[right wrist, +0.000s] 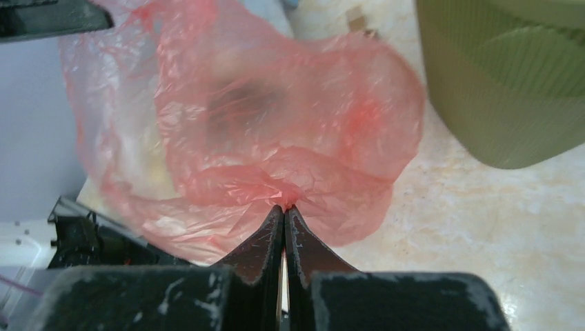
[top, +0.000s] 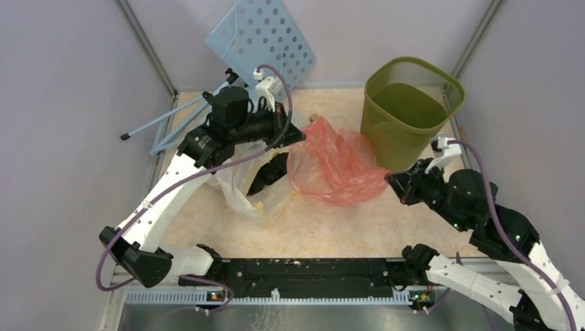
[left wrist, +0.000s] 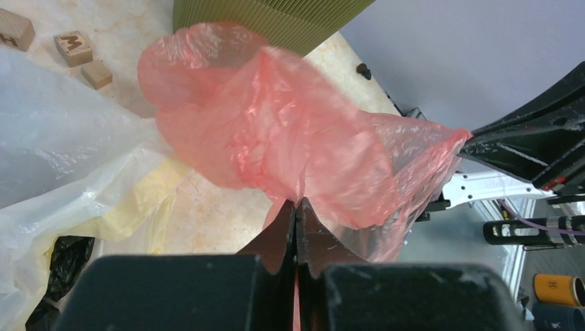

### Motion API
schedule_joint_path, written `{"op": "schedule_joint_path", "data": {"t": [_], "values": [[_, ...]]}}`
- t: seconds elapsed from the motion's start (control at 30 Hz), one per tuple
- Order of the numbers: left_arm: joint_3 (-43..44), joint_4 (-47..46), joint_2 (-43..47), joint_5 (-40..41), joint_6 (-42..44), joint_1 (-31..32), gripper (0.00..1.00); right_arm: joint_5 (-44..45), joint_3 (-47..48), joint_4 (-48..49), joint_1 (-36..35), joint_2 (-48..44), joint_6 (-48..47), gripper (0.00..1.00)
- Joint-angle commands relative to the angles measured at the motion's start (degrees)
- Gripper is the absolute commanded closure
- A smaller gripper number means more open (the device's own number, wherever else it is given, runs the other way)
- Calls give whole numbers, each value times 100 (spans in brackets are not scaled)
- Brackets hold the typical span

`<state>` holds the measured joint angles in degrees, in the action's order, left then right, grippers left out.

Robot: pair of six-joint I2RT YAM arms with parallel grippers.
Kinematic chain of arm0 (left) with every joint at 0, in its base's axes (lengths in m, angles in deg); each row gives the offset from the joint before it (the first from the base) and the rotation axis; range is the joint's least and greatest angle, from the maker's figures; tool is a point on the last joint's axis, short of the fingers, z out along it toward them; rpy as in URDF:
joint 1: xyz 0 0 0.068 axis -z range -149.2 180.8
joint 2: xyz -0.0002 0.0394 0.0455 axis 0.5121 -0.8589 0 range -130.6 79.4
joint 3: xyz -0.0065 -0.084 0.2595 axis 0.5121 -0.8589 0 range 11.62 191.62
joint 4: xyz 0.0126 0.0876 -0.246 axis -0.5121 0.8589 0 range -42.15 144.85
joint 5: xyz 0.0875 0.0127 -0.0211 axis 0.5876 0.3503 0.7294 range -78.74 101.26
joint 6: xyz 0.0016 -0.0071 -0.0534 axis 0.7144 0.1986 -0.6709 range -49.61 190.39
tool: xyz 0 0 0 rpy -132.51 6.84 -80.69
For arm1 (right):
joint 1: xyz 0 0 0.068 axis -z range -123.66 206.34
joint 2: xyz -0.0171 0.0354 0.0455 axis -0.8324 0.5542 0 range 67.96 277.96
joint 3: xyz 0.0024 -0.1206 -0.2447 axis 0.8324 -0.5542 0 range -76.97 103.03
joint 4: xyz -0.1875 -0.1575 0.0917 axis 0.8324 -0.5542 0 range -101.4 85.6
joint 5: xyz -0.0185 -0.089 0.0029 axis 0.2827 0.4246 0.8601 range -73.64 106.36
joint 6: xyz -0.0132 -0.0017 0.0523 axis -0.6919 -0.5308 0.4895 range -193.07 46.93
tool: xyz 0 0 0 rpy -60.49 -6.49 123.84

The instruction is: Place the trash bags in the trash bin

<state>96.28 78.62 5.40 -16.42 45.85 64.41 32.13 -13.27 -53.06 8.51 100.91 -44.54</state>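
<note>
The red-pink trash bag (top: 331, 162) hangs stretched between both grippers, just left of the olive-green trash bin (top: 408, 110) at the back right. My left gripper (top: 298, 134) is shut on the bag's left edge; the wrist view shows its jaws pinched on the plastic (left wrist: 276, 138). My right gripper (top: 392, 181) is shut on the bag's right edge, beside the bin's near wall; the wrist view shows the bag (right wrist: 276, 131) bunched at the closed tips, with the bin (right wrist: 503, 76) at upper right.
A clear bag with pale-yellow rim (top: 248, 183) lies under the left arm, with something black inside. A light-blue perforated board (top: 261, 38) leans at the back wall. Small wooden blocks (left wrist: 72, 48) lie on the table behind the bags.
</note>
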Motion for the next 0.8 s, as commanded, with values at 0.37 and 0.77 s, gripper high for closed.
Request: {"op": "schedule_joint_path", "data": {"t": [0.37, 0.77], "values": [[939, -1448, 71, -164, -757, -480, 100, 1391, 1283, -1, 20, 923, -628, 100], [-332, -2275, 405, -930, -522, -513, 100, -1328, 522, -140, 22, 1152, -1485, 48]]}}
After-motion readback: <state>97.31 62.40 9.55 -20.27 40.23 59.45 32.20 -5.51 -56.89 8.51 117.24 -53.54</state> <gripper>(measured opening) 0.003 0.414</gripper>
